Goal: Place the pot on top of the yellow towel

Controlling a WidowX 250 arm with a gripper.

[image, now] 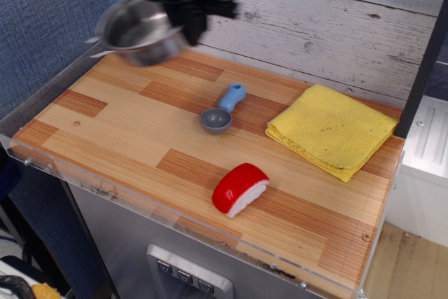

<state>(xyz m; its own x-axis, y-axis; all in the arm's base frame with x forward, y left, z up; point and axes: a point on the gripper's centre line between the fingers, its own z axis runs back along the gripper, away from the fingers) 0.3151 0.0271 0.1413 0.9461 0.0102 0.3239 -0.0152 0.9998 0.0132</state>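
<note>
The shiny steel pot (138, 31) hangs in the air above the back left of the wooden table, tilted a little and blurred by motion. My black gripper (187, 27) is shut on the pot's right rim and holds it well clear of the tabletop. The folded yellow towel (332, 129) lies flat at the back right of the table, far to the right of the pot, with nothing on it.
A small grey scoop with a blue handle (221, 110) lies mid-table between pot and towel. A red and white sushi toy (239, 188) sits near the front. A white plank wall (315, 26) stands behind; a clear rim (140, 204) edges the table front.
</note>
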